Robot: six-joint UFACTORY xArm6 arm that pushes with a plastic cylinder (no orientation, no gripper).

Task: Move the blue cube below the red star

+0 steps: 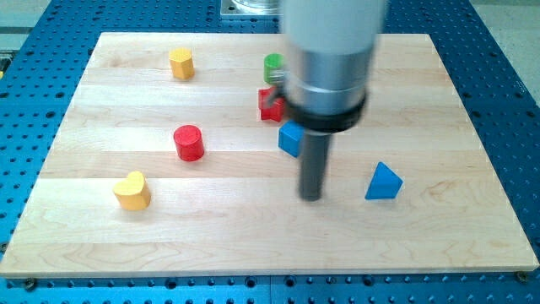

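Note:
The blue cube sits near the board's middle, partly hidden behind the arm. The red star lies just above it and a little to the view's left, also partly hidden. My tip rests on the wooden board, below and slightly right of the blue cube, with a small gap between them. The rod rises from the tip into the large grey arm body that covers the board's upper middle.
A green block stands just above the red star. A yellow block is at the upper left, a red cylinder left of centre, a yellow heart at lower left, a blue triangle right of my tip.

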